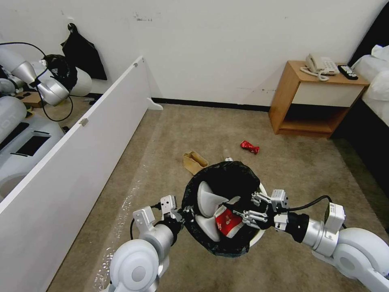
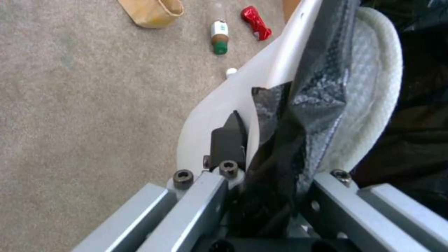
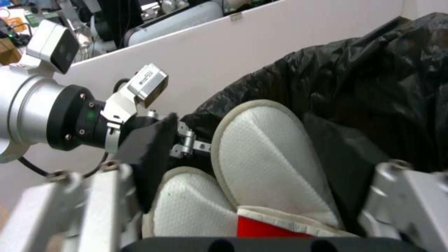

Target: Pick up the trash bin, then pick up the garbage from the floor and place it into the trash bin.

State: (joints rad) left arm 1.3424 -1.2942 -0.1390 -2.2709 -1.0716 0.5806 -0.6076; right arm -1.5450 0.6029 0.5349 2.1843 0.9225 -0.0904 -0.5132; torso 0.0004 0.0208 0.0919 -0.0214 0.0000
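The trash bin [image 1: 263, 190], white with a black bag over its rim, hangs just above the carpet, and my left gripper [image 1: 184, 213] is shut on its rim [image 2: 280, 63]. Two white slippers [image 1: 208, 198] [image 3: 266, 154] and a red-white snack packet [image 1: 227, 221] [image 3: 275, 229] lie inside. My right gripper [image 1: 249, 209] hovers open over the bin's mouth, its fingers spread wide above the packet. On the floor beyond the bin lie a tan paper bag [image 1: 194, 161] [image 2: 152, 12], a green-capped bottle [image 2: 219, 36] and a crushed red wrapper [image 1: 249, 147] [image 2: 256, 22].
A long white partition board [image 1: 89, 121] runs along my left, with another robot [image 1: 24, 101] behind it. A wooden nightstand [image 1: 316, 101] with a phone stands at the back right, beside a bed [image 1: 377, 81]. Open carpet lies around the floor items.
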